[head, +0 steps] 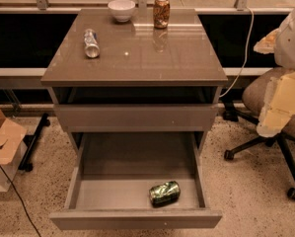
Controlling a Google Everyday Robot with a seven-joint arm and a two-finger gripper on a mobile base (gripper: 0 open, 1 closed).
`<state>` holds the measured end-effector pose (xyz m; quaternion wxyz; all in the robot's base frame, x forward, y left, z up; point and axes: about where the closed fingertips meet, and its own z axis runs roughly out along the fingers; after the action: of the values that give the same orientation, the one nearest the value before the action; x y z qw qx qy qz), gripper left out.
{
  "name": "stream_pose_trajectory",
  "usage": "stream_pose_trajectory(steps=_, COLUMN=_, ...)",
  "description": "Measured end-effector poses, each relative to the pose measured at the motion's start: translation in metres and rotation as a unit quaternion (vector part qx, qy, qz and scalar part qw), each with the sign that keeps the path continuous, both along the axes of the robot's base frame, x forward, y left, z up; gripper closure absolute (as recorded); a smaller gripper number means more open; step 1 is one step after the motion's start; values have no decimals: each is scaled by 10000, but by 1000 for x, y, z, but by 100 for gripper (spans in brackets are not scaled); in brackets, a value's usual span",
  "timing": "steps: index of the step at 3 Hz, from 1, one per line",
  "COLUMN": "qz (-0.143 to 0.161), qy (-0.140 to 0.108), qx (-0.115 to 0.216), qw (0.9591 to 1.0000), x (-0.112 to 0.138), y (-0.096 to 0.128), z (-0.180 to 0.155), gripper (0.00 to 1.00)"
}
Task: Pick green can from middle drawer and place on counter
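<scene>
**A:** Green can (164,192): which way is it found from the gripper?

**B:** The gripper (277,113) is taken to be the pale cream end of the arm at the right edge of the view. It is held over the office chair (253,94), outside the cabinet. It is released. From there the can is found down and to the left, inside the pulled-out middle drawer (137,219).

**A:** And how is it laid in the drawer?

**B:** It is laid on its side on the grey floor, right of centre. It is just beside the front panel and near the right wall, though contact with either cannot be confirmed. Its long axis runs roughly left to right, along the drawer front, with the right end turned slightly toward the back.

**A:** What is asked of the coming move?

**B:** A descent from above is judged to be needed, with the closing line set across the can, front to back. The front panel is likely to crowd the near side.

**A:** And the counter (152,58)?

**B:** It is shared by a silver can (91,43), an orange-brown can (161,12) and a white bowl (121,9). The lift has not yet been made.
</scene>
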<state>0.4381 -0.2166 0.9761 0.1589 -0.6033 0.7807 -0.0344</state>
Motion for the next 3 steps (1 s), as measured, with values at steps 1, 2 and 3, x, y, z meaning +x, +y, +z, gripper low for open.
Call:
stream_pose_trajectory(steps=1, qz=19, qy=-45, qx=5, qw=10000, x=0, y=2, z=1, gripper=0)
stream_pose_trajectory(steps=2, qz=160, qy=-119, qx=59, qw=9998, x=2, y=12, z=-13, gripper=0)
stream_pose_trajectory(steps=3, qz=339, qy=-211, qx=242, qw=9989, x=4, y=22, z=-38, gripper=0)
